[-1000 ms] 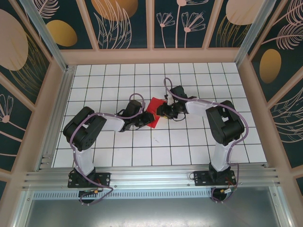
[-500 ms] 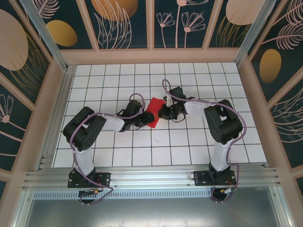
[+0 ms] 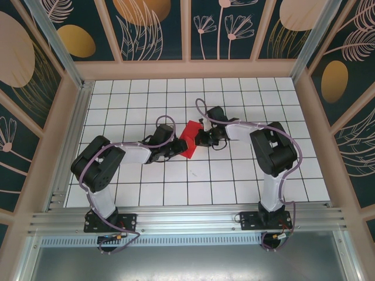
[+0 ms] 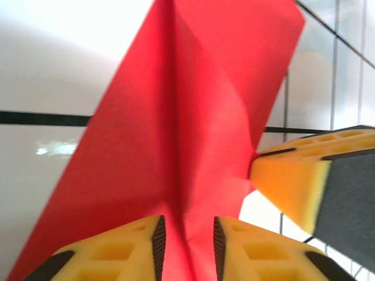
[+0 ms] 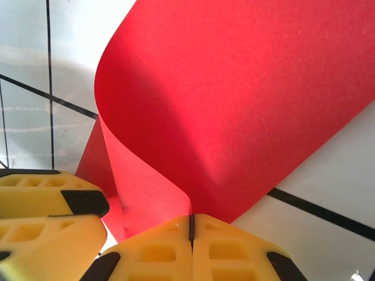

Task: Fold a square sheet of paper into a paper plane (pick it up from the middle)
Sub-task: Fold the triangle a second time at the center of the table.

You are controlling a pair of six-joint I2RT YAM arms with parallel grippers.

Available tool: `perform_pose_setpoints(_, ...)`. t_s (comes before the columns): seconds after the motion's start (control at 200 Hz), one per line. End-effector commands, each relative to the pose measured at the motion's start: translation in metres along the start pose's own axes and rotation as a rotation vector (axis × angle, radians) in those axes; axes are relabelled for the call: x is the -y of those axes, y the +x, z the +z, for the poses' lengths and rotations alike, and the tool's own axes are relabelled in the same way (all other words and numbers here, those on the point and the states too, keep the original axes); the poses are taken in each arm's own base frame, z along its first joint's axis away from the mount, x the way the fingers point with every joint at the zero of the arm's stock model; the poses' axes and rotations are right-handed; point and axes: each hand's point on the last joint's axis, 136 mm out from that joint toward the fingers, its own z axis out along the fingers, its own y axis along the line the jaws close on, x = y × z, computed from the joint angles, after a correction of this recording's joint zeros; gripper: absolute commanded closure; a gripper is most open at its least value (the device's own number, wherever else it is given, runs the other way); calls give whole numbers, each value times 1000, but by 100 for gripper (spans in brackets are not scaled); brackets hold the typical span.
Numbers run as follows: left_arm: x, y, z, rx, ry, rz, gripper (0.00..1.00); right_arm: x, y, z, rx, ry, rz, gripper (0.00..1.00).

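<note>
From above I am seeing the square sheet of paper [image 3: 188,139] near the middle of the white tiled surface [image 3: 234,175], and it is not lying flat: it is standing up as a bent, creased red shape between the two claws. The left claw [image 3: 174,148] is reaching it from the left side and the right claw [image 3: 203,139] from the right side, so both are meeting at the paper and are very near to each other. In the left wrist view, the yellow fingers [image 4: 117,254] of the left claw are standing only narrowly apart. A folded ridge of the red paper is running down into the gap, but the claw is still closing and is not yet gripping the sheet. A sharp crease is going up from this gap through the paper, and one yellow finger of the right claw is touching the paper's edge at the right of that view. In the right wrist view, the right claw's fingers [image 5: 234,252] are pressing fully together, and the lower edge of the sheet is being pinched in the thin seam between them. Above this pinch the paper is curling over in a smooth round bend, with the black grid lines of the surface showing behind it. Whether any corner of the sheet is resting on the tiles, I cannot tell.
</note>
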Motion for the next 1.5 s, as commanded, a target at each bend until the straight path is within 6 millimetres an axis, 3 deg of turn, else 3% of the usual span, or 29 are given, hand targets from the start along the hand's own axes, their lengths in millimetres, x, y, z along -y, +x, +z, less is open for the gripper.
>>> perform_pose_setpoints(0.0,-19,0,-5,13,-91,28,75,-1,-4,3,-7,21,-53,93)
perform_pose_setpoints(0.3,-31,4,-5,-10,-155,56,88,0,-9,7,-8,35,-63,92)
perform_pose_setpoints(1.106,-25,4,-4,-25,-134,68,87,10,-11,11,-11,81,-53,91)
perform_pose_setpoints(1.326,-17,1,-6,-18,-116,73,86,13,-9,13,-19,88,-48,91)
perform_pose_setpoints(1.491,13,-12,-13,7,-26,89,81,15,-7,15,-26,92,-48,91)
